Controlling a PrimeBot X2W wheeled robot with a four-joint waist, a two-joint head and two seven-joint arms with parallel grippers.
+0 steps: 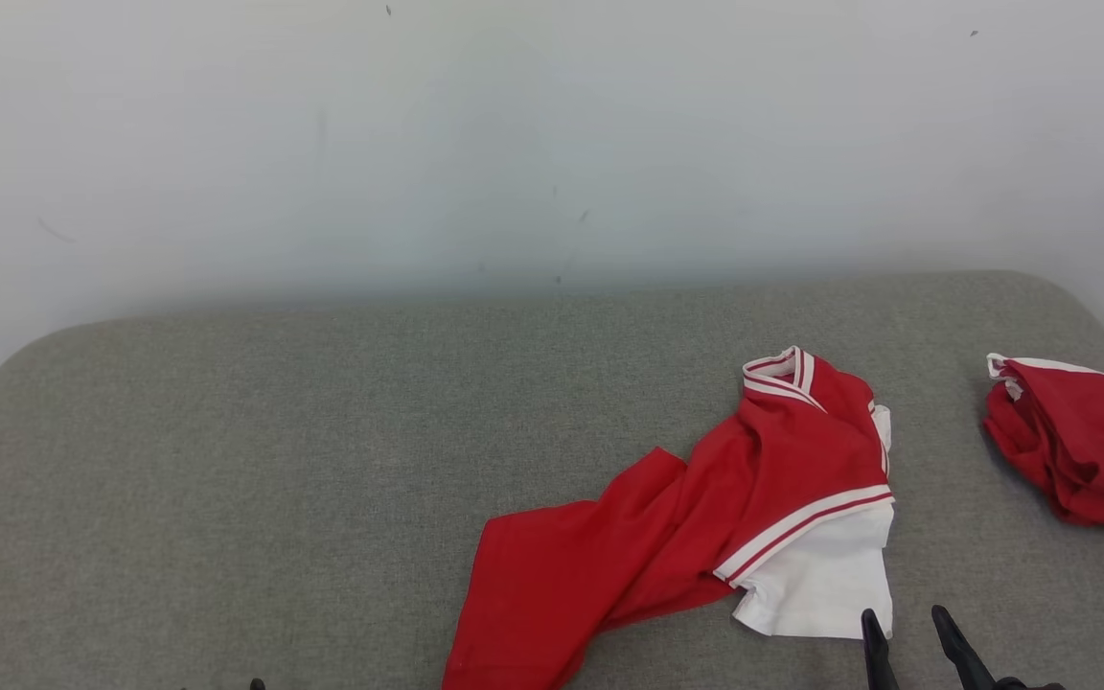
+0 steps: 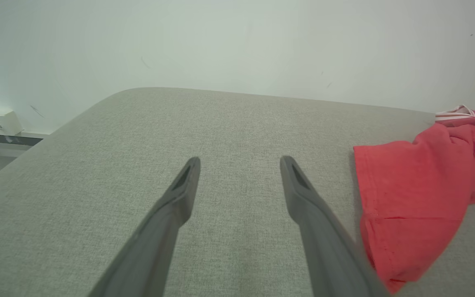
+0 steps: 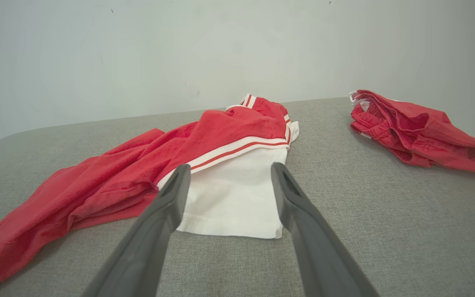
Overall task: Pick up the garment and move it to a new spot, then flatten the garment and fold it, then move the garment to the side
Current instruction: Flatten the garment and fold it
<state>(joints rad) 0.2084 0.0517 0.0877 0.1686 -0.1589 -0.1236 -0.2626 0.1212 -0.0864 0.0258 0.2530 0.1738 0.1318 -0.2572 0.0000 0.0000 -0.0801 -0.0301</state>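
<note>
Presently, pickup is pending. Left gripper [image 2: 241, 159] and right gripper [image 3: 230, 166] stand apart, empty. Next: advance the right gripper toward 12 o'clock and close on the garment [image 1: 667, 522].

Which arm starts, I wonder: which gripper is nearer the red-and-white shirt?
Right. The right gripper sits before the shirt's white part; the left gripper is over bare cushion left of it.

The head view looks forward and down from above the near edge of the grey worktop [image 1: 226, 460] toward the white wall [image 1: 514, 144]. Each wrist view sits low and close over that worktop, looking along its own fingers [image 2: 179, 198] toward the same wall. All three share the red-and-white garment [image 1: 705, 517].
</note>
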